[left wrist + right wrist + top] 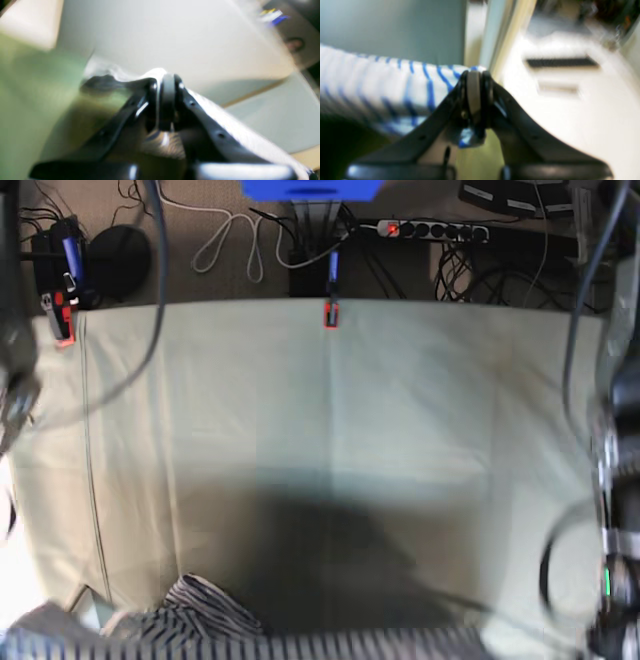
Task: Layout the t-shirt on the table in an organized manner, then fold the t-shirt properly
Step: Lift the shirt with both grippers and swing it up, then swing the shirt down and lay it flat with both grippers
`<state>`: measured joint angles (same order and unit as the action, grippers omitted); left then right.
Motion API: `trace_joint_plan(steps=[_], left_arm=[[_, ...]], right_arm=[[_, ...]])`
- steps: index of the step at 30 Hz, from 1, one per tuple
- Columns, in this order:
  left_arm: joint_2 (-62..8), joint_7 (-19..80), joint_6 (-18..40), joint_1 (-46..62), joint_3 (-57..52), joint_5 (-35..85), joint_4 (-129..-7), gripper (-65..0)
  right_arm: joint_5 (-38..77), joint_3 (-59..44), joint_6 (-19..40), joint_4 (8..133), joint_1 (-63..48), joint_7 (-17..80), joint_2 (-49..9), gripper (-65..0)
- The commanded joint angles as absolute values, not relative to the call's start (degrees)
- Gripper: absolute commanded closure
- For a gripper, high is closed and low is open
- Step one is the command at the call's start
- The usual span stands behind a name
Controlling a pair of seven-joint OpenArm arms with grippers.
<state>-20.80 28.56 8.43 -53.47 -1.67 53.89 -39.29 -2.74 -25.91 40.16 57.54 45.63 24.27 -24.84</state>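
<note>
Left wrist view: left gripper (168, 82) clamped tight on a pinch of the t-shirt (240, 132), pads pressed together with white cloth squeezed between. From the fingertips, fabric runs off to the right and toward the camera in a taut ridge, and droops in a dark, blurred fold to the left. Beyond the tips, only the pale table (22, 105) and room, all smeared. Wrist apparently raised clear of the surface, though height hard to judge.

Right wrist view: right gripper (475, 82) closed likewise on the blue-striped hem or edge, a small tuft of cloth poking out below the pads. From the tips, the shirt stretches away to the left as a sagging band. Blurred floor and furniture beyond the tips to the right.

Base view: t-shirt (330, 647) strung as a striped band along the bottom edge, a loose bunch hanging at the lower left, its shadow cast on the table (330, 400). Neither gripper itself distinguishable here; only cables and blurred arm parts at both sides.

Handling judgement: light, limp cotton, no stiffness, prone to sagging and bunching between holds. Best taken at seams, hem corners or shoulders, with both holds kept well apart to keep the span taut when lowering flat.
</note>
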Motion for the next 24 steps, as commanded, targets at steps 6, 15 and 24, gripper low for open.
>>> trace_joint_plan(steps=[6,15,24], left_arm=[[-25.98,27.12,9.19,-38.46,-1.89,63.60,-47.34,-0.2],[-31.60,37.05,9.10,-24.84,-1.98,75.82,-52.88,-0.1],[-33.19,39.52,9.45,-19.21,-2.07,77.76,-52.88,-0.1]], right_arm=[[-1.19,-28.62,40.00,72.92,26.15,22.99,-21.05,0.0],[-1.19,-28.70,40.00,89.71,6.99,23.34,-18.07,0.0],[-1.27,-28.97,40.00,95.52,-0.13,28.62,-18.15,0.0]])
